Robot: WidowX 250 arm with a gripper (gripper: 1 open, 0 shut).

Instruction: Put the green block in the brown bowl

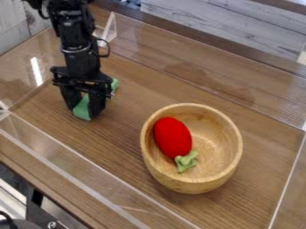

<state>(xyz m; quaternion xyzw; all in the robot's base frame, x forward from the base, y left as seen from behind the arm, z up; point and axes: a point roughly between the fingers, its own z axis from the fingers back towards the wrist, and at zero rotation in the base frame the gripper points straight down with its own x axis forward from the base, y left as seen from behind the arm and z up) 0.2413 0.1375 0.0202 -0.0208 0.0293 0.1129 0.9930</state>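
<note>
The green block (pixel 81 110) lies flat on the wooden table at the left, mostly covered by my gripper (pixel 85 113). The gripper points straight down with one black finger (pixel 70 104) on each side of the block, which sits between them, low at the table. Whether the pads press on the block does not show. The brown bowl (pixel 228 134) stands to the right, near the front, well apart from the gripper.
A red vegetable (pixel 173 136) with a small green stem (pixel 187 162) lies inside the bowl. Clear plastic walls (pixel 72 183) run along the front and left of the table. Pale wooden planks (pixel 227 22) lie at the back.
</note>
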